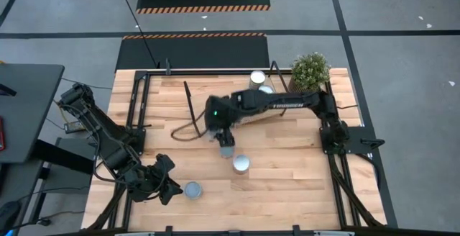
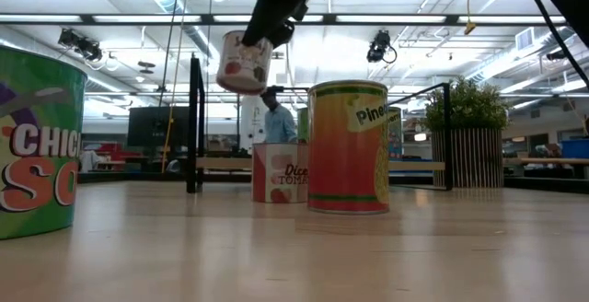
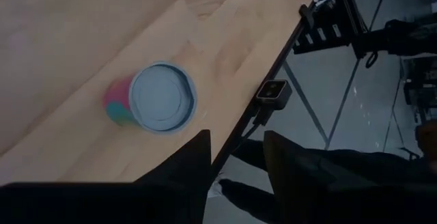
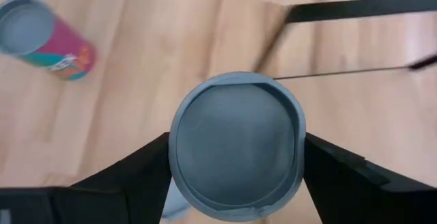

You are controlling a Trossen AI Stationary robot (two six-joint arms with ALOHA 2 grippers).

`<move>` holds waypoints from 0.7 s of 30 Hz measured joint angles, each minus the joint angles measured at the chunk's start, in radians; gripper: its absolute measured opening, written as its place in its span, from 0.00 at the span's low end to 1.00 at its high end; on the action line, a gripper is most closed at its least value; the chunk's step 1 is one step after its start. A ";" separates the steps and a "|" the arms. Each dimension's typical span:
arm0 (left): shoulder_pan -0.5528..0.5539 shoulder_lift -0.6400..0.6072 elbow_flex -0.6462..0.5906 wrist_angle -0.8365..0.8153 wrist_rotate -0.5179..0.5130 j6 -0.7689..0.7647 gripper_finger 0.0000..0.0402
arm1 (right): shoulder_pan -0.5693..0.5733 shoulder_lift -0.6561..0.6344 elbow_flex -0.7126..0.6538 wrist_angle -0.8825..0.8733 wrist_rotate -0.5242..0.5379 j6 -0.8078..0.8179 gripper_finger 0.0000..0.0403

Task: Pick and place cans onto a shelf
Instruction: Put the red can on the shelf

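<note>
My right gripper [image 1: 225, 137] is shut on a can [image 2: 244, 61] with a white and red label and a pale-blue top [image 4: 235, 145], held above the tabletop's middle. A pineapple can [image 2: 348, 145] stands just nearer on the table [image 1: 241, 165]. A can with a pale-blue top [image 3: 160, 100] stands near the front edge [image 1: 192, 190], beside my open, empty left gripper [image 1: 164, 182]. A diced-tomato can [image 2: 279, 171] stands farther back. Two cans [image 1: 259, 82] stand at the far side. The shelf [image 2: 322, 165], a light board between black frame ends, lies at the back, mostly under my right arm. My right gripper pinches the can's side wall just under its top rim [image 4: 174, 149] between the two fingers, one on each side. The fingers come from above, pointing down. The can hangs lifted clear of the table, slightly tilted.
A potted plant [image 1: 310, 69] stands at the far right corner. A dark cable [image 1: 188, 129] hangs from my right wrist, left of the held can. A small camera [image 3: 273, 93] sits on the near table edge. A person [image 2: 276, 118] stands in the room behind.
</note>
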 joint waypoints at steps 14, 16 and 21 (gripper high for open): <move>0.002 0.000 0.000 0.002 -0.156 -0.010 0.35 | -0.252 -0.005 0.000 -0.004 0.105 -0.085 0.73; 0.002 0.000 0.000 0.001 -0.184 -0.026 0.35 | -0.293 -0.005 0.000 -0.004 0.100 -0.083 0.73; 0.002 0.000 0.000 0.002 -0.229 -0.028 0.35 | -0.385 -0.004 -0.006 -0.002 0.065 -0.061 0.73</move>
